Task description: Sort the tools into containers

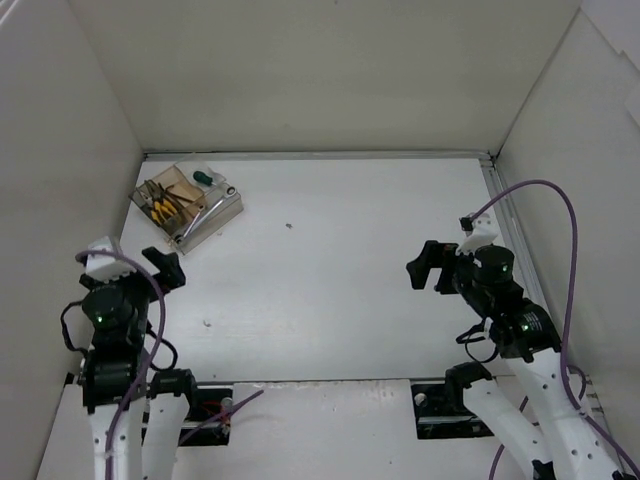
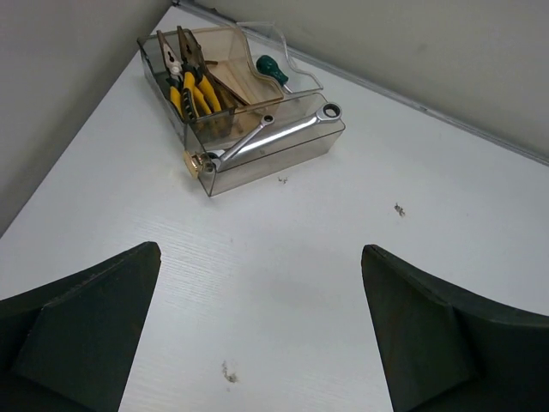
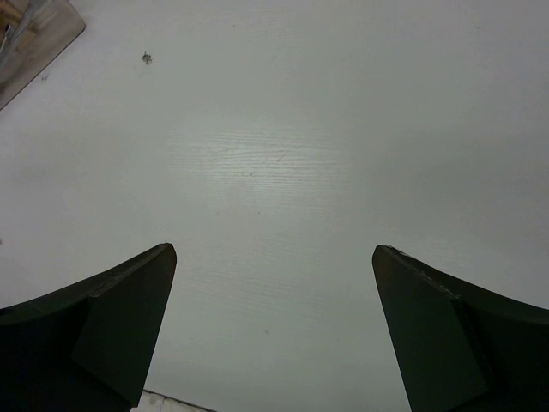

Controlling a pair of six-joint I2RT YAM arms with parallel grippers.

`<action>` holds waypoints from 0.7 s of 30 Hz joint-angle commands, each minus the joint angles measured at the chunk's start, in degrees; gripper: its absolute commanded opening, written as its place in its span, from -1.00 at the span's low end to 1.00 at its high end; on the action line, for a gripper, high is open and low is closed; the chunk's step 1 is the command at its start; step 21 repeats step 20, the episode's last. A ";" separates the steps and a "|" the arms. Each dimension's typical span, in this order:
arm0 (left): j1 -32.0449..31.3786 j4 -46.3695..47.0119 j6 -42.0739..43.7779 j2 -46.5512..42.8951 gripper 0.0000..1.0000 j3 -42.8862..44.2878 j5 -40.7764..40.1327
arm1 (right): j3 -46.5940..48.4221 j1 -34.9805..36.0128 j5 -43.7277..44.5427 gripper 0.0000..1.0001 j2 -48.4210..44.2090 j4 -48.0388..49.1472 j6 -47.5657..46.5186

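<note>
**Hovering with both claws spread; tools lie in the boxes**

Containers [image 2: 257,159]: a cluster of clear and brown-tinted boxes in the far-left corner of the table [image 1: 330,280], near the left and back walls.

Wrench [image 2: 274,133]: silver, lying slantwise in the nearest clear box, ring end towards the right.

Pliers [image 2: 190,84]: yellow handles, in the brown-tinted box on the left, dark jaws pointing away. A thin dark tool may lie beside them, but the view is too small to be sure.

Screwdriver [image 2: 273,67]: green handle showing at the back of the cluster.

Left gripper [image 2: 259,253]: fingers spread wide, nothing between them, bare tabletop below. It sits near the boxes, on their near side, not touching.

Right gripper [image 3: 273,251]: fingers likewise spread wide and gripping nothing, over bare table on the right side, well apart from the boxes. Only a corner of the cluster shows at the top-left edge of its wrist view.

A purple cable [image 1: 565,205] loops over the right arm.
</note>
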 commanded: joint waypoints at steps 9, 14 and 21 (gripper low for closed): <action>-0.77 -10.65 -2.50 -13.85 0.99 -0.43 -1.15 | -0.62 7.11 6.99 0.96 -2.65 1.73 0.25; -0.77 -10.12 -3.29 -13.23 0.99 -1.31 -4.04 | -1.32 9.30 7.79 0.96 -3.79 1.73 0.77; -0.77 -10.04 -3.20 -12.88 1.00 -1.31 -4.05 | -1.58 11.15 9.02 0.96 -5.29 1.64 1.21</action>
